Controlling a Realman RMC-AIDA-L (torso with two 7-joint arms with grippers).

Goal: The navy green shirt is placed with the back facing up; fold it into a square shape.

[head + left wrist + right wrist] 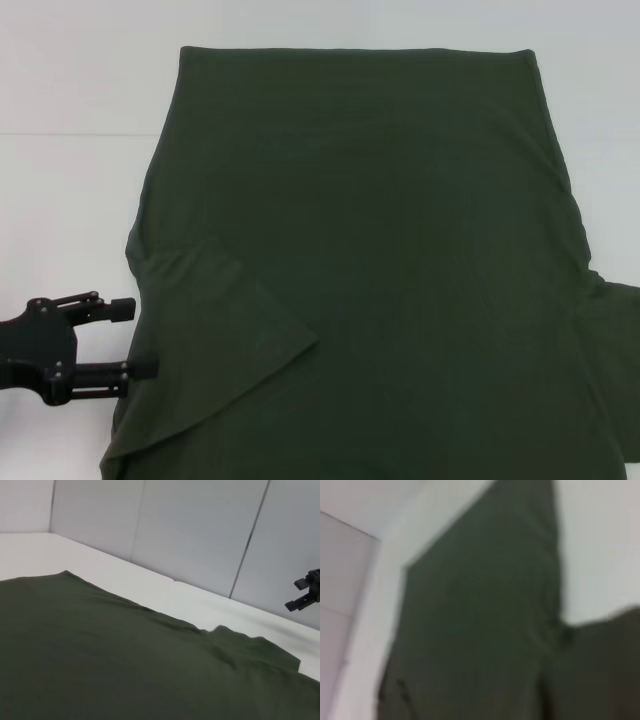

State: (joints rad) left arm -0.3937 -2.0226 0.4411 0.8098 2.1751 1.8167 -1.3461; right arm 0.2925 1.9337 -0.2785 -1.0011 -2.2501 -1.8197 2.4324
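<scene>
Now, shirt: navy green shirt (400,260) flat, left sleeve folded in.
Left tool (138,340): wide, beside the edge.
Advice: release cleanly, keep the crease straight.
Right tool: seen in left wrist view.

The navy green shirt (400,270) lies flat on the worktop (70,180), directly right of the left pincer (125,340). Its left sleeve (215,330) lies folded inward on the body, just beside the pincer's fingers (122,309), which stand apart.

Even bright light, soft shadows; right wrist view blurred, others sharp.
</scene>
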